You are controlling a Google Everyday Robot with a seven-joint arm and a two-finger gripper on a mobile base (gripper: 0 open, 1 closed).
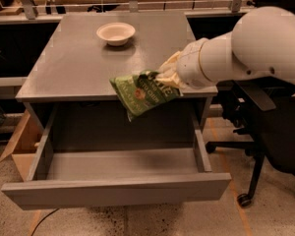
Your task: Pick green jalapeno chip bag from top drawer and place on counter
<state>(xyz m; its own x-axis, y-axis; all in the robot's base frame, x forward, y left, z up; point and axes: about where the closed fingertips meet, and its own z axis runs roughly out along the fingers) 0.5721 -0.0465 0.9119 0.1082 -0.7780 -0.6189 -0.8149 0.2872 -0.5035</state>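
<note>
The green jalapeno chip bag point(142, 93) hangs from my gripper point(168, 76), which is shut on its right end. The bag is lifted out of the top drawer point(118, 173) and hovers at the front edge of the counter point(78, 63), partly over it. The drawer stands pulled open below the bag and its inside looks bare. My white arm point(246, 48) reaches in from the right.
A white bowl point(116, 33) sits at the back middle of the counter. A black office chair point(265, 136) stands to the right of the cabinet. A cardboard box point(19, 141) lies on the floor at the left. A wooden bench runs behind.
</note>
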